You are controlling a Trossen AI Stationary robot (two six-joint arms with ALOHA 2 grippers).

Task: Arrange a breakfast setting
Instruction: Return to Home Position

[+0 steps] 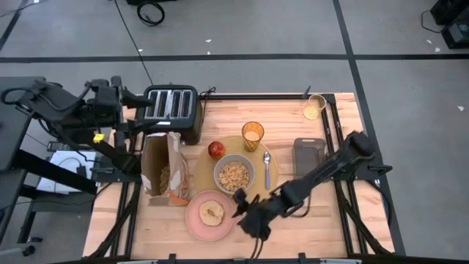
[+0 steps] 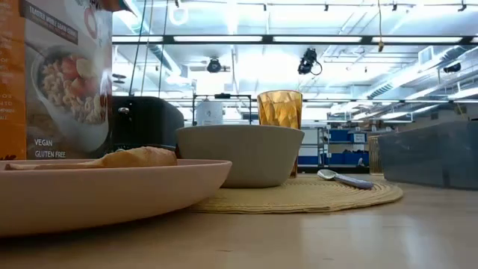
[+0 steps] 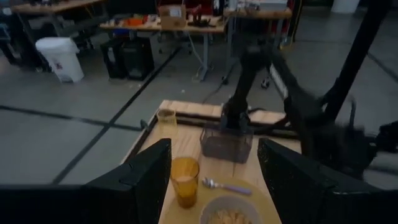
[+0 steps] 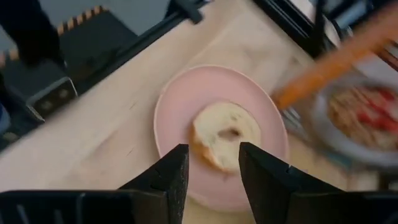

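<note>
The round tan placemat (image 1: 204, 170) lies mid-table. On it stand the grey-green bowl (image 1: 234, 175) of cereal, the amber tumbler (image 1: 253, 136), the red apple (image 1: 216, 149) and the metal spoon (image 1: 267, 169). The pink plate (image 1: 196, 224) lies at the placemat's near edge, with the toast round (image 1: 212, 213) flat on it. My right gripper (image 1: 236, 209) is open and empty just right of the plate; its wrist view shows the toast round (image 4: 227, 134) beyond its fingertips (image 4: 213, 168). My left gripper (image 1: 143, 111) is open and empty at the far left, by the toaster.
A black four-slot toaster (image 1: 172, 110) stands at the far left. An open cereal box (image 1: 163, 169) stands left of the placemat. A grey container (image 1: 308, 154) stands right of the spoon, and a small glass (image 1: 315, 107) stands at the far right corner.
</note>
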